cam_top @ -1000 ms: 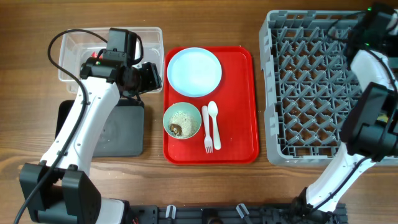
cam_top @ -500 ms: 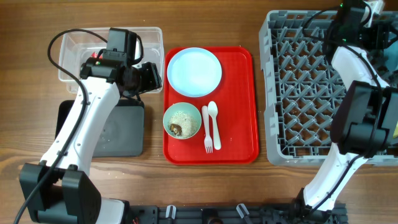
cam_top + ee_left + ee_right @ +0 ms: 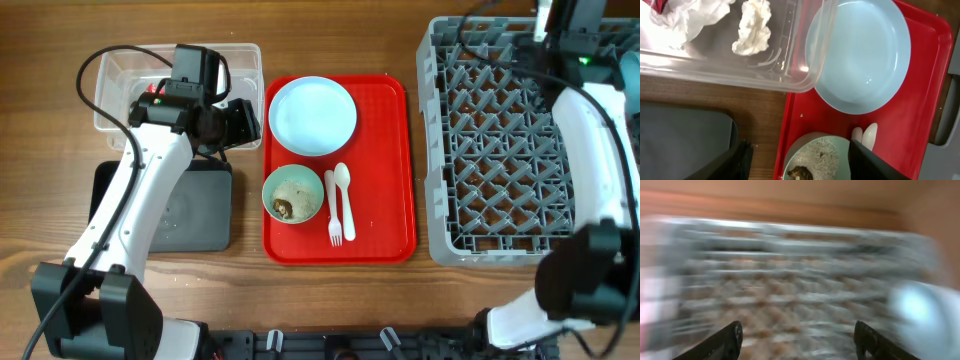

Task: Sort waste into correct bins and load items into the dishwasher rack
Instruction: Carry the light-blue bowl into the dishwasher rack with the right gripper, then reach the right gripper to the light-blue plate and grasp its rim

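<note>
Now, nearest the robot's base, the white plastic fork (image 3: 333,215) and spoon (image 3: 345,195) lie side by side on the red serving tray (image 3: 385,200). They are just beside the pale green bowl (image 3: 292,193), which holds rice-like crumbs (image 3: 815,150) and a brown lump (image 3: 801,173). Left of that tray sits the black tray (image 3: 190,215).

Farther out, the pale blue plate (image 3: 312,115) rests on the red tray. The left gripper (image 3: 800,146) hangs over the gap between the plate and the clear tub (image 3: 105,120), jaws spread and empty. That arm has not shifted in the last second. In the tub lie tissue scraps (image 3: 752,25) and the red-and-white wrapper (image 3: 659,5).

The change is on the far side. The right arm (image 3: 590,130) has swung leftward along the far edge of the dishwasher rack (image 3: 490,150). The right gripper (image 3: 797,330), drawn together a second ago, now stands released with nothing between its fingers.

Its view is smeared by motion. A pale blue shape (image 3: 912,305) at the rack's right side may be the blue bowl just let go, though I cannot tell. If so, two items are loaded. The plate, green bowl and cutlery remain, and the bowl's food likely needs a bin first.
</note>
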Controlling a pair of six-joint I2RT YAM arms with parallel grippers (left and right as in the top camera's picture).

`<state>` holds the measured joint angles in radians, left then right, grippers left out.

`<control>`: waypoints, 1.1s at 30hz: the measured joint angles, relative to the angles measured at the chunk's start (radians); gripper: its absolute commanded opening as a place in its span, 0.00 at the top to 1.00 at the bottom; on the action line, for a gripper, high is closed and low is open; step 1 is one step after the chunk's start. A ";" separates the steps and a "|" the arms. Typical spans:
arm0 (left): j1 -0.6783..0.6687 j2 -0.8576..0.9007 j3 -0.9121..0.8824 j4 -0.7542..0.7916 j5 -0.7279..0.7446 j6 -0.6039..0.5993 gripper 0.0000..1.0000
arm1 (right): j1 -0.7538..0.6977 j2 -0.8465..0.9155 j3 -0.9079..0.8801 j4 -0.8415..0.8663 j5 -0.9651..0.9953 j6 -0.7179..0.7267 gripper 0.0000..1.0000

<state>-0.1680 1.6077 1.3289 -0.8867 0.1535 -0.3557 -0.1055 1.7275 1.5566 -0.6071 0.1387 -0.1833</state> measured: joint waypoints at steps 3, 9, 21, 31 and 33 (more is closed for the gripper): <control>0.000 0.000 0.000 -0.032 0.000 0.000 0.37 | 0.049 -0.041 0.000 -0.053 -0.194 0.052 0.27; 0.000 0.000 0.000 -0.117 -0.006 0.000 0.35 | 0.227 -0.048 0.000 -0.166 -0.391 0.119 0.27; 0.000 0.000 0.000 -0.164 -0.026 0.000 0.34 | 0.481 0.191 0.000 -0.163 -0.306 0.420 0.36; 0.000 0.000 0.000 -0.162 -0.027 0.000 0.34 | 0.498 0.381 0.000 -0.095 -0.261 0.580 0.47; 0.000 0.000 0.000 -0.161 -0.027 0.000 0.34 | 0.500 0.403 0.000 -0.080 -0.259 0.605 0.50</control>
<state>-0.1680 1.6077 1.3289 -1.0477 0.1268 -0.3561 0.3943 2.1307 1.5566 -0.6876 -0.1207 0.4217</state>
